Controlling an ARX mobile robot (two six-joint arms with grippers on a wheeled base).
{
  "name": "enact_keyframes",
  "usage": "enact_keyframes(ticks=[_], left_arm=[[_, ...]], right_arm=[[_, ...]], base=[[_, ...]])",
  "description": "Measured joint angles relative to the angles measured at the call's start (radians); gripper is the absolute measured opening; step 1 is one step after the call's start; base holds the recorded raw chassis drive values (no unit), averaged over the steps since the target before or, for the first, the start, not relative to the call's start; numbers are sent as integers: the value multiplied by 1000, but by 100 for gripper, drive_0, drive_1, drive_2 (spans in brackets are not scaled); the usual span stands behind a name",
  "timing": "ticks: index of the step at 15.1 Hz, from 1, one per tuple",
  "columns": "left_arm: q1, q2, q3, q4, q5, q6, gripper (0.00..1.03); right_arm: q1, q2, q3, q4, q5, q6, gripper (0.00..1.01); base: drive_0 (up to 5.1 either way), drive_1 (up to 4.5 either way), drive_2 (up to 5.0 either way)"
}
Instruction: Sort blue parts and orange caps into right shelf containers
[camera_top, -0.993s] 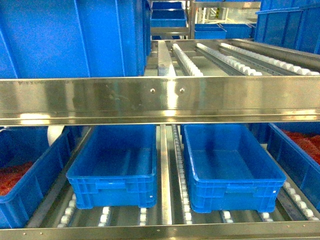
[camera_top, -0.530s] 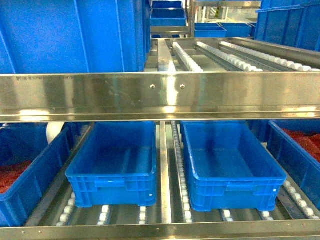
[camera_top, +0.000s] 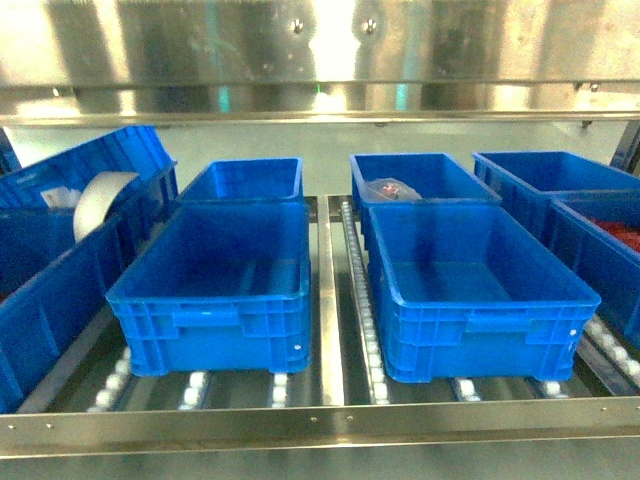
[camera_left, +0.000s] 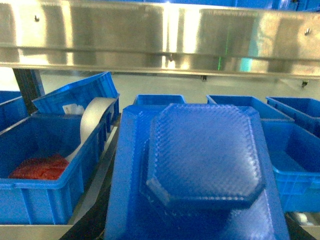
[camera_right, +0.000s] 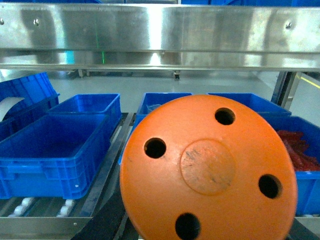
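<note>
Under the steel shelf rail (camera_top: 320, 45), two blue crates (camera_top: 215, 285) sit side by side on rollers, two more behind them at 12 o'clock. Red-orange caps (camera_left: 40, 167) heap in the crate at 9 o'clock; another heap (camera_right: 297, 150) lies at 3 o'clock. A blue part (camera_left: 202, 155) fills the left wrist view and an orange disc (camera_right: 207, 167) the right, hiding both pincers; both are partly open, most likely gripping something.

Overhead light glares off the steel rail (camera_top: 320, 60) above me in all views, everything carries a blue-green cast, and the orange disc (camera_right: 207, 167) before my right wrist camera looks soft.
</note>
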Motion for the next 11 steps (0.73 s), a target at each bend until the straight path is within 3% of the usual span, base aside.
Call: enact_keyframes(ticks=[11], left_arm=[[0,0,0,0,0,2,42]], right_arm=[[0,0,0,0,0,0,44]], base=[[0,0,0]])
